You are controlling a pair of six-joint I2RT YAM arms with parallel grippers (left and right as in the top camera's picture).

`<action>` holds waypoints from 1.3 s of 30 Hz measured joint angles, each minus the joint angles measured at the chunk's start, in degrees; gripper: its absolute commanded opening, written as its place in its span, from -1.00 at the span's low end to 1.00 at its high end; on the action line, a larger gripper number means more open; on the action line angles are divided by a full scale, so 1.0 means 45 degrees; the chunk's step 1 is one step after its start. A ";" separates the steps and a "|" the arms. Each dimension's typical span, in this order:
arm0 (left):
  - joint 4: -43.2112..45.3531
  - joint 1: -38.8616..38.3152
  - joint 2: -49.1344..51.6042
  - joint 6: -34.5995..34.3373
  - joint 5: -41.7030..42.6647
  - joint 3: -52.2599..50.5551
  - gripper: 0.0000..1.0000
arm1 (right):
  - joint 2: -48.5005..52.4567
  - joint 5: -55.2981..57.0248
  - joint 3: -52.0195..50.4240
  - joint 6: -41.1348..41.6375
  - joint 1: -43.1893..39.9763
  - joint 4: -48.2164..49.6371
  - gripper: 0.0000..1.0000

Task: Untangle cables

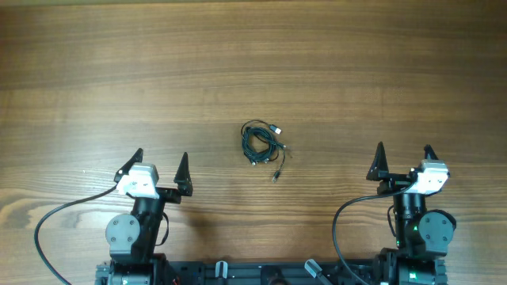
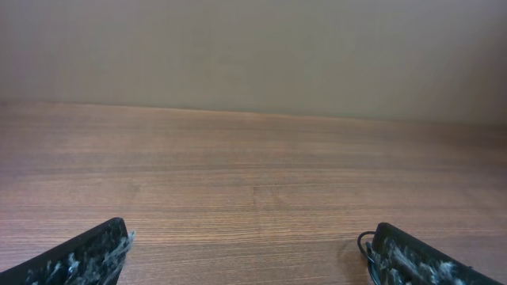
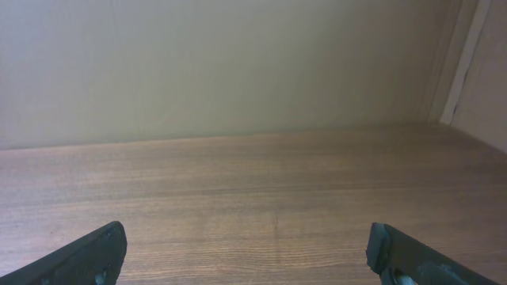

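The cables [image 1: 261, 144] lie as one small tangled coil of thin dark cords at the middle of the wooden table, with a plug end pointing right and another loose end trailing toward the front. My left gripper [image 1: 161, 166] is open and empty, well to the coil's left and nearer the front. My right gripper [image 1: 403, 160] is open and empty, well to its right. In the left wrist view my fingertips [image 2: 245, 253] show only bare wood between them, with a sliver of the cables [image 2: 366, 244] beside the right finger. The right wrist view [image 3: 245, 253] shows no cables.
The wooden table [image 1: 253, 63] stretches wide behind the coil. The arms' own thick black cables [image 1: 55, 218] loop at the front edge by the bases. A pale wall stands behind the far table edge [image 3: 238, 138].
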 measured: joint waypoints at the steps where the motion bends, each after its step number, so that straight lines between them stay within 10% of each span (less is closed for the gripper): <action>1: 0.0000 0.0000 0.0000 0.0005 -0.0005 0.0000 1.00 | 0.0000 0.0000 0.0000 -0.0005 0.0000 0.0000 1.00; 39: 0.0039 -0.0029 0.0452 0.0000 -0.0005 -0.0005 1.00 | 0.0160 -0.0039 0.0000 -0.0005 -0.0544 0.0000 0.99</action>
